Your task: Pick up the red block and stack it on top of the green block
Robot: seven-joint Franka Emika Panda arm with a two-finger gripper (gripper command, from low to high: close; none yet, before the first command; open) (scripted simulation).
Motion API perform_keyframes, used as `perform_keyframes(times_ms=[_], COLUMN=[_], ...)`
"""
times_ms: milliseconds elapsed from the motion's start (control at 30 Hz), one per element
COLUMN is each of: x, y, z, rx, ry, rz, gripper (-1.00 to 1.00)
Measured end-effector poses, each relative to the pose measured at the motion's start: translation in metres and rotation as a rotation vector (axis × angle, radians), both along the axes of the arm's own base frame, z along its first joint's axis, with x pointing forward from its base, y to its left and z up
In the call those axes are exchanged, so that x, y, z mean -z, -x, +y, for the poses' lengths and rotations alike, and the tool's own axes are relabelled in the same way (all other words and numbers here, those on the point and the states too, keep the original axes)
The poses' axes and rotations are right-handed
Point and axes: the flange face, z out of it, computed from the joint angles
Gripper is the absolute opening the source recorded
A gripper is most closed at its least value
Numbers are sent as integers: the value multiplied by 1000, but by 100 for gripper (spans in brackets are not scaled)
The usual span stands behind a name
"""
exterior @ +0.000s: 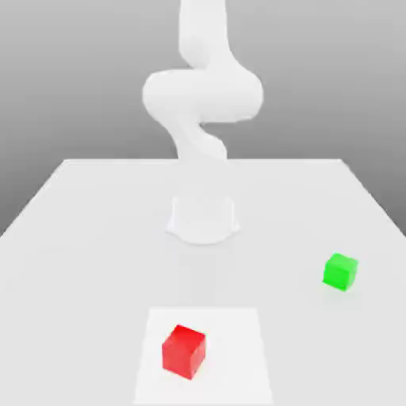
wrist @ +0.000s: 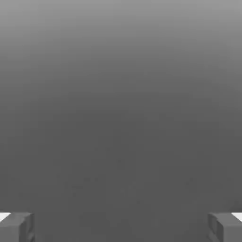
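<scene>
White table (exterior: 95, 238) against grey backdrop, red block (exterior: 184, 351) on paler square patch (exterior: 238, 357), green block (exterior: 340, 271) well apart — gripper (wrist: 121, 227) spread wide, holding nothing

Exterior view: bright, even, diffuse light; no single source evident. White arm (exterior: 202, 95) overexposed, its edges bleeding into the grey backdrop. Worktop (exterior: 79, 238) pale, near-white, with faint contrast against the arm base. Red block (exterior: 184, 350) and green block (exterior: 340, 271) cast only weak, soft shadows. Overall rendering soft. Hand view: dim grey gradient, lighter far, darker near; fingers (wrist: 16, 227) grey with small bright white highlights.
</scene>
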Motion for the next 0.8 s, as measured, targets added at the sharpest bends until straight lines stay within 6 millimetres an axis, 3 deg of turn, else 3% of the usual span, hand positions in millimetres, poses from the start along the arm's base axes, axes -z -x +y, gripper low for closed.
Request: perform_keyframes(times_ms=[167, 367, 500, 667, 800], x=[102, 229, 313, 413, 473], y=[-55, -84, -84, -62, -48], z=[-6, -18, -24, -30, -29], rx=[90, 194, 264, 353, 388], ry=[-30, -71, -102, -148, -169], rz=[164, 353, 477, 633, 699], gripper=[0, 0, 0, 0, 0])
